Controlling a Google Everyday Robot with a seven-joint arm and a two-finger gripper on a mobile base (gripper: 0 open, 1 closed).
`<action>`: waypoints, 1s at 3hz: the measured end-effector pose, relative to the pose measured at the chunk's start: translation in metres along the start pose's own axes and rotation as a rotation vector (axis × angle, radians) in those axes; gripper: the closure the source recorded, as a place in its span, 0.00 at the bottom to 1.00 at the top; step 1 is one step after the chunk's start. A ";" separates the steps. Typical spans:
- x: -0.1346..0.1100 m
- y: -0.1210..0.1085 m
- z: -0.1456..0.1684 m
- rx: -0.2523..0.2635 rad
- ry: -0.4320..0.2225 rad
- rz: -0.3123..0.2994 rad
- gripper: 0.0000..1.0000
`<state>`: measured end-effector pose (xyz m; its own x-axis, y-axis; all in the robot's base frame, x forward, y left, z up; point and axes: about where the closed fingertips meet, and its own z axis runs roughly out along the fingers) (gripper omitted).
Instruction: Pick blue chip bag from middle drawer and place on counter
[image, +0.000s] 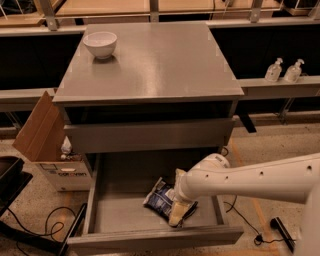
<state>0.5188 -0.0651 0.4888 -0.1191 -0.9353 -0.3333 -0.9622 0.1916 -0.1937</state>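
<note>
Now the claw (176, 215) sits on the blue chip bag (160, 200) at five o'clock in the middle drawer (120, 216), open and not gripping it, and slick foil could slip out on lifting.

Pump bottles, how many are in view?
2: one pump bottle beside the other on the right ledge. The gripper is in the middle drawer at the blue chip bag.
</note>
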 end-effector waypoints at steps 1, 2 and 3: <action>0.008 -0.004 0.047 -0.010 -0.026 0.015 0.00; 0.019 -0.007 0.083 -0.025 -0.035 0.041 0.00; 0.031 0.002 0.113 -0.060 -0.027 0.073 0.14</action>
<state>0.5411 -0.0604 0.3740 -0.1838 -0.9107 -0.3699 -0.9641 0.2403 -0.1126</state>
